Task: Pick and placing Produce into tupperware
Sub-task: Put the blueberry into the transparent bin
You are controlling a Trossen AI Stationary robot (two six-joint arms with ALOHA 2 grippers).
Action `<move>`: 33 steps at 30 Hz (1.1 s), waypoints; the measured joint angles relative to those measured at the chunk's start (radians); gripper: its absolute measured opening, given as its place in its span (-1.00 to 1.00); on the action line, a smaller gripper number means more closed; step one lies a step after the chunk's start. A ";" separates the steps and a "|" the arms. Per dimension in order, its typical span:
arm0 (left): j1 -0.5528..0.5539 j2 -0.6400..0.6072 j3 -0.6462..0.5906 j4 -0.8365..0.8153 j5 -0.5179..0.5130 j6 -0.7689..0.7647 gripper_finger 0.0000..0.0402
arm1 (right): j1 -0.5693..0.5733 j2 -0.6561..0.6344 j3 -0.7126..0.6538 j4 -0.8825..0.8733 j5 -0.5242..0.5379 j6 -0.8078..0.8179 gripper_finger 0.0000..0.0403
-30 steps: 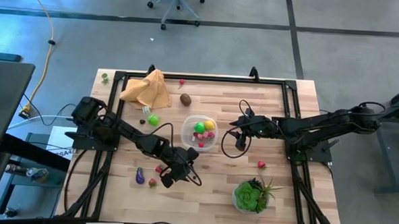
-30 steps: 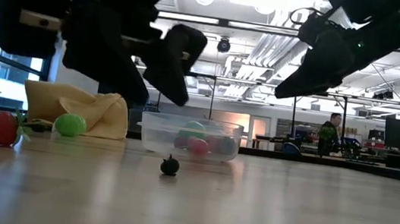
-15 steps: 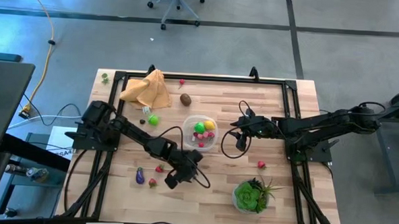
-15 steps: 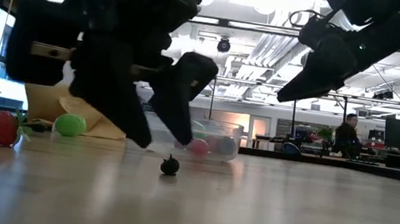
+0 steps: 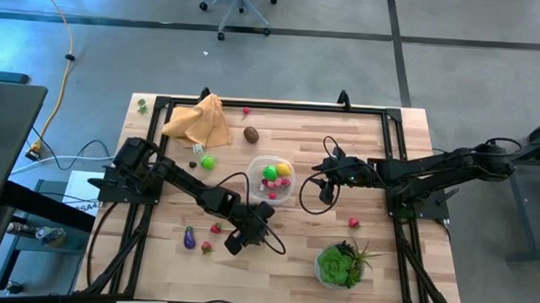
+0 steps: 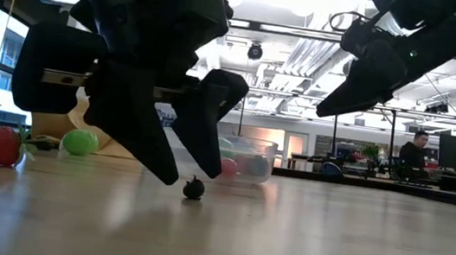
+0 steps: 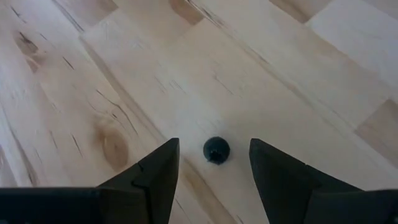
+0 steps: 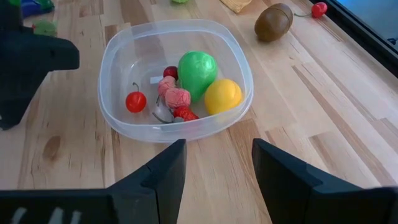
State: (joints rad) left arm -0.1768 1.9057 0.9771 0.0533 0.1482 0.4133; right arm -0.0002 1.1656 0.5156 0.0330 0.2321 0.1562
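- My left claw (image 7: 214, 163) has come down over the small dark berry (image 7: 216, 150); its fingers stand apart, holding nothing, the berry between them.
- Closing comes next, I judge.
- My right claw (image 8: 217, 165) waits open beside the tupperware (image 8: 176, 79).

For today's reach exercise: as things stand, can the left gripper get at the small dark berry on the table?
Probably yes. The left gripper hangs open just above the small dark berry, which lies between its fingers on bare wood, nothing blocking.
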 joint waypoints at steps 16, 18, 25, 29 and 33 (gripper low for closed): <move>0.000 0.013 0.000 0.005 0.015 -0.003 -0.07 | 0.000 0.000 0.000 0.000 0.000 0.000 -0.13; 0.000 0.013 0.000 0.006 0.039 -0.003 -0.07 | 0.000 0.000 0.000 0.000 0.000 0.000 -0.13; 0.000 0.013 0.000 0.007 0.045 -0.003 -0.25 | 0.000 0.000 0.000 0.000 0.000 0.000 -0.13; 0.000 0.013 0.000 0.010 0.043 -0.003 -0.38 | 0.000 0.000 0.000 0.000 0.000 0.000 -0.13; 0.000 0.013 0.000 0.023 0.042 -0.003 -0.45 | 0.000 0.000 0.000 0.000 0.000 0.000 -0.13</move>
State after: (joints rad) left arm -0.1772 1.9190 0.9768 0.0761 0.1905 0.4103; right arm -0.0002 1.1656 0.5156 0.0330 0.2322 0.1563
